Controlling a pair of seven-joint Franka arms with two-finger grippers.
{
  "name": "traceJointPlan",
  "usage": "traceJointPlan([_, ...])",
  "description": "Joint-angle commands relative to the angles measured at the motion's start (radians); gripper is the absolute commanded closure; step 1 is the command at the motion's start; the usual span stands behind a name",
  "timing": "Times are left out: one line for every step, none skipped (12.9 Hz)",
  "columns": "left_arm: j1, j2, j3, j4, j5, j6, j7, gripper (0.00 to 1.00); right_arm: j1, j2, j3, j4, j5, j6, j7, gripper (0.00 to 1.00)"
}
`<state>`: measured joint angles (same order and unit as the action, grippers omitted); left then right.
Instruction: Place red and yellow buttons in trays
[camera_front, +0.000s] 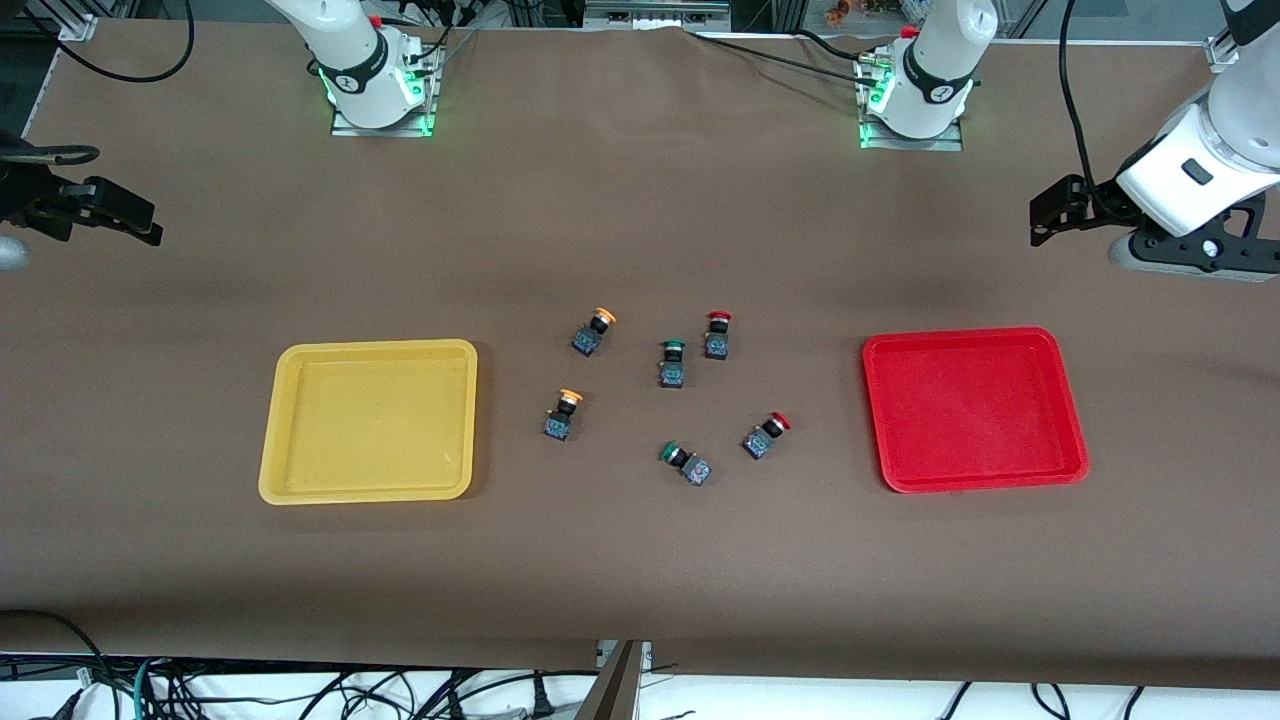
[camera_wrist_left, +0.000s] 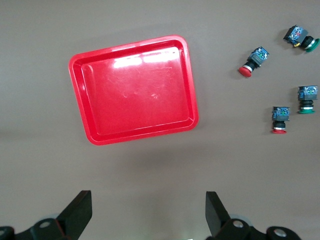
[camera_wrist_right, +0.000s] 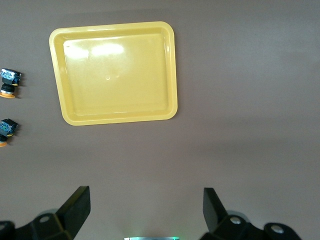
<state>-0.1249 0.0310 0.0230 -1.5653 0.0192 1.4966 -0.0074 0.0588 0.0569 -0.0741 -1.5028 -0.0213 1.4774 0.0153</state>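
Nothing moved yet; all six buttons loose on the desk (camera_front: 640, 560), both trays bare. Left gripper (camera_wrist_left: 147, 212) hung with fingers (camera_wrist_left: 80, 210) spread wide, holding nothing, up over the desk at its own end, red tray (camera_wrist_left: 90, 135) just ahead of the fingertips, buttons well past it. Right gripper (camera_wrist_right: 145, 210) likewise wide apart and bare, over its end, yellow tray (camera_wrist_right: 67, 112) ahead of the fingertips.

Red buttons (camera_front: 717, 334) (camera_front: 766, 435) lay nearest the red tray; yellow buttons (camera_front: 592, 332) (camera_front: 563, 414) nearest the yellow tray; green ones (camera_front: 672, 363) (camera_front: 686, 463) between, to be left alone.

Likely best: left for reds, right for yellows. Come down straight, fingers either side of the black body, not the cap. Watch the green one beside the upper red, close enough to get nudged. Tipped buttons may roll if pinched off-centre.

Brown cloth over the desk, slightly rippled. Cables along the near edge, arm bases lit green.
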Motion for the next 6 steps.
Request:
traceJointPlan([0.008,0.014,-0.005,0.028,-0.004,-0.002,-0.005,0.0,0.001,0.006,0.0,0.023,-0.014,-0.014,-0.018,0.0])
traceJointPlan([0.008,0.014,-0.005,0.028,-0.005,-0.002,-0.008,0.0,0.001,0.006,0.0,0.023,-0.014,-0.014,-0.018,0.0])
traceJointPlan([0.013,0.014,-0.003,0.028,-0.008,-0.002,-0.008,0.0,0.001,0.006,0.0,0.023,-0.014,-0.014,-0.018,0.0])
traceJointPlan([0.014,0.014,-0.003,0.028,-0.005,-0.004,-0.006,0.0,0.001,0.006,-0.001,0.023,-0.014,-0.014,-0.017,0.0])
traceJointPlan([0.02,0.014,-0.003,0.028,-0.005,-0.007,-0.008,0.0,0.001,0.006,-0.001,0.023,-0.014,-0.014,-0.017,0.0])
traceJointPlan([0.033,0.014,-0.003,0.027,-0.008,-0.007,-0.006,0.0,0.0,0.006,-0.001,0.023,-0.014,-0.014,-0.018,0.0])
